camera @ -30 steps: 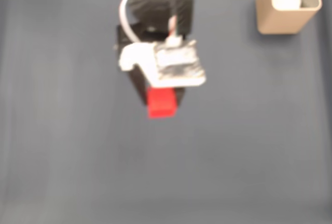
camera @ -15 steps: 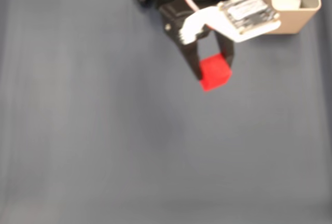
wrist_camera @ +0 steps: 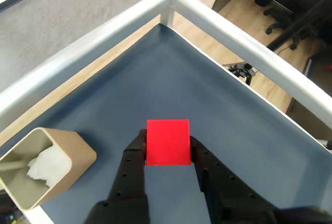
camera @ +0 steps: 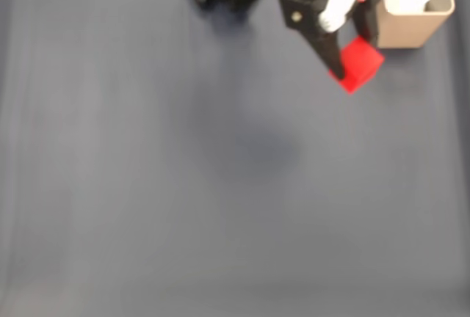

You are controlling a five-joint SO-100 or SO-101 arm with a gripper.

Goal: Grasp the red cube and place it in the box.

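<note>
Riding between the black fingers, the red cube (wrist_camera: 167,142) is sitting pinched at the tips of the gripper (camera: 355,67), lifted clear of the dark mat (camera: 183,185). Jaws are clamped on it from both sides, grip looking square in the wrist view. The box (wrist_camera: 39,175) is lying just beside the gripper, down-left in the wrist view & partly under the arm in the fixed view, w/ something white already inside. To finish well: centre the cube over the opening, not the near wall, before loosening, and keep it low enough to avoid bouncing out.
</note>
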